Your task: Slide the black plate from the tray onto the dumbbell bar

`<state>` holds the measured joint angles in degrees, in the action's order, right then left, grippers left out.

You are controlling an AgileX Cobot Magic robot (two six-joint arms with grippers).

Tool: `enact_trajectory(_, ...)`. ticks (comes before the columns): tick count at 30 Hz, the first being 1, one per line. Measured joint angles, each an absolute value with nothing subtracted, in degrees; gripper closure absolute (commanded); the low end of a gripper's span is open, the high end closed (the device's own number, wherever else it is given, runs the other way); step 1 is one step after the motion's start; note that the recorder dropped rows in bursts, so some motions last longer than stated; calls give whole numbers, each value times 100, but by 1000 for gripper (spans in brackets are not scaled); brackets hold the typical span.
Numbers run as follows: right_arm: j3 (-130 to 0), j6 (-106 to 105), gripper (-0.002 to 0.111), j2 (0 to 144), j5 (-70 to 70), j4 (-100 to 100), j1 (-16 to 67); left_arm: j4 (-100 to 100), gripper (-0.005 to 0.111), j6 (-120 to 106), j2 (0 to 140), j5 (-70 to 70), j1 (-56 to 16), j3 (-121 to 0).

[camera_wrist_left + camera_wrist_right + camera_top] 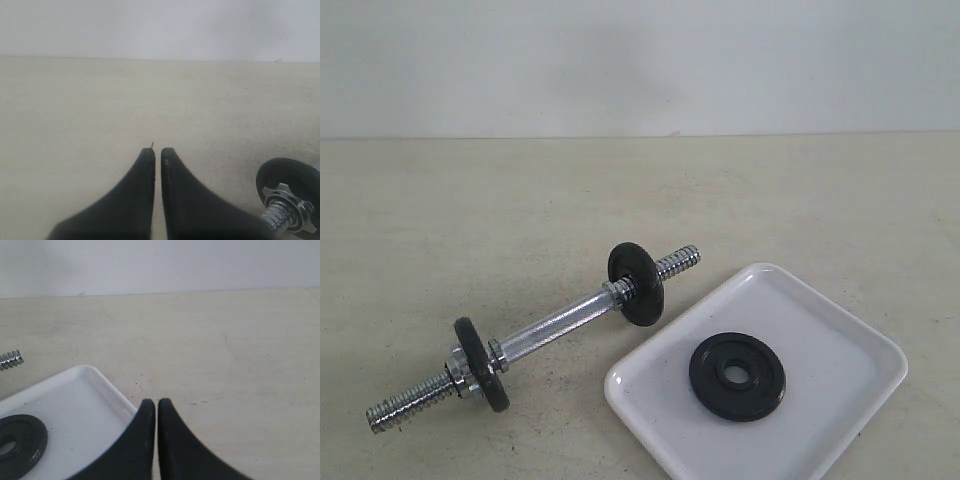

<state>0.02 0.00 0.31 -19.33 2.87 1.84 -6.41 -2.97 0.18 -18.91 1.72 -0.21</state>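
A black plate [737, 376] with a central hole lies flat in the white tray [840, 330] at the front right; the right wrist view also catches this black plate [17, 442] and the tray [95, 385]. Left of the tray, the chrome dumbbell bar [555, 328] lies slanted on the table with a black disc [636, 283] near its far end and another disc [482, 364] near its near end. My left gripper [157, 151] is shut and empty high above the table, short of the bar. My right gripper [156, 402] is shut and empty high above the table, short of the tray. Neither gripper shows in the exterior view.
Beige tabletop [520, 200] stretches back to a pale wall [640, 60]. The bar's threaded far end [680, 262] points toward the tray's far corner; that threaded tip [11, 360] shows in the right wrist view. A nut [295, 202] sits against the near disc.
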Motion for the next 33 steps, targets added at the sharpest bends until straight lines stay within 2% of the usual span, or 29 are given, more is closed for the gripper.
enact_trajectory(13, 2, 0, 108, 31, -1910, 210, 184, -584, 102, -310, 18, -1891, 172, -21)
enact_trajectory(20, 2, 236, 108, 31, -1077, 275, 184, -433, 102, -490, 18, -1582, 172, -21)
enact_trajectory(27, 2, 1672, 108, 31, 61, 980, 184, -1773, 102, 72, 18, -889, 172, -21)
enact_trajectory(33, 2, 2697, 108, 31, 399, 1111, 184, -2800, 102, 143, 18, -990, 172, -21)
